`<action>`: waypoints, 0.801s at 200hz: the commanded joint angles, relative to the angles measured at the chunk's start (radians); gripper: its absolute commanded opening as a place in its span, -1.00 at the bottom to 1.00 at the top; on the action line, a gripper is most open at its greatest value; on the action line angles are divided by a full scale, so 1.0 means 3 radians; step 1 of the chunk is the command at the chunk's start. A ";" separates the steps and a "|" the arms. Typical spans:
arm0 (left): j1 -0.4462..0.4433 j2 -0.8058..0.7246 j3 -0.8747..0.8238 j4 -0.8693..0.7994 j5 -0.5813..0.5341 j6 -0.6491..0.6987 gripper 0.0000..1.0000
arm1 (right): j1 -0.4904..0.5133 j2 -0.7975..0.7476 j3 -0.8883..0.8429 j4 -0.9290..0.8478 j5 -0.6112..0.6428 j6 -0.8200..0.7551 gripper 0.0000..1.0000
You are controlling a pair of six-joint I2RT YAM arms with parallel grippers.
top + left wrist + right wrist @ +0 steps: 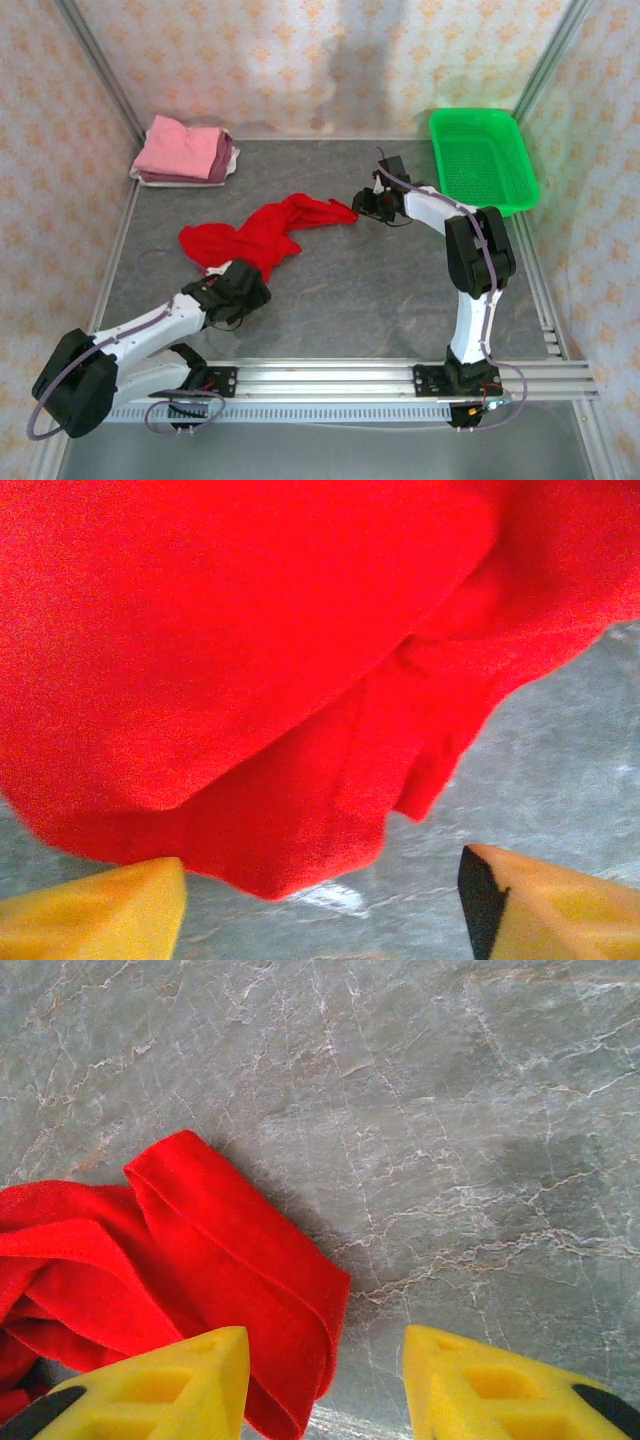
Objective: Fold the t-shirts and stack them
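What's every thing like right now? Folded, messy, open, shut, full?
red t-shirt: crumpled, not folded
pink stack of t-shirts: folded, piled up
green basket: looks empty
left hand: open, holding nothing
right hand: open, holding nothing

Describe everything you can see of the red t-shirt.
The red t-shirt is plain, bright red soft cloth. It is unfolded and crumpled into a long bunch, lying diagonally on the grey marbled table. One end reaches the left gripper and the other the right gripper. A stitched hem shows on the doubled-over end at the right. Both pairs of yellow fingers stand apart, with a cloth edge between them.
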 commanded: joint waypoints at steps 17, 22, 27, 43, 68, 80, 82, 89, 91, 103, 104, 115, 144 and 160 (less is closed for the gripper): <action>-0.0017 0.0074 0.0013 0.0527 -0.0283 0.0130 0.10 | -0.0003 0.0033 0.0069 0.0039 -0.0030 0.0012 -0.10; -0.0010 0.0098 0.0035 0.0533 -0.0329 0.0161 -0.05 | -0.0003 0.0029 0.0060 0.0041 -0.0029 0.0014 -0.10; -0.0004 0.0124 0.0055 0.0530 -0.0368 0.0199 -0.14 | -0.0003 0.0030 0.0057 0.0040 -0.0034 0.0012 -0.10; 0.0013 0.0201 0.0107 0.0563 -0.0415 0.0321 -0.19 | -0.0001 0.0028 0.0038 0.0030 -0.0035 0.0003 -0.09; 0.0082 0.0317 0.0180 0.0523 -0.0324 0.0474 -0.63 | -0.0019 0.0002 -0.0035 0.0074 -0.0080 0.0038 -0.09; 0.0117 0.0333 0.0205 0.0455 -0.0323 0.0549 -0.81 | -0.0028 -0.0015 -0.0088 0.0118 -0.0099 0.0077 -0.08; 0.0126 0.0330 0.0207 0.0449 -0.0323 0.0560 -0.83 | -0.0028 -0.0019 -0.0096 0.0126 -0.0099 0.0085 -0.08; 0.0160 0.0317 0.0201 0.0437 -0.0314 0.0591 -1.00 | -0.0030 -0.0028 -0.0121 0.0152 -0.0121 0.0101 -0.07; 0.0174 0.0311 0.0196 0.0437 -0.0304 0.0599 -1.00 | -0.0032 -0.0026 -0.0125 0.0157 -0.0133 0.0105 -0.07; 0.0248 0.0258 0.0154 0.0492 -0.0212 0.0678 -1.00 | -0.0036 -0.0028 -0.0146 0.0200 -0.0197 0.0138 -0.07; 0.0253 0.0252 0.0150 0.0490 -0.0206 0.0683 -1.00 | -0.0038 -0.0028 -0.0149 0.0203 -0.0202 0.0141 -0.07; 0.0315 0.0149 0.0138 0.0409 -0.0244 0.0690 -1.00 | -0.0036 -0.0019 -0.0164 0.0255 -0.0267 0.0169 -0.06; 0.0473 -0.0259 0.0128 0.0229 -0.0374 0.0815 -1.00 | -0.0034 0.0047 -0.0096 0.0282 -0.0391 0.0173 -0.04; 0.0561 -0.0525 0.0150 0.0231 -0.0327 0.0928 -1.00 | -0.0015 0.0083 -0.0034 0.0282 -0.0474 0.0192 -0.04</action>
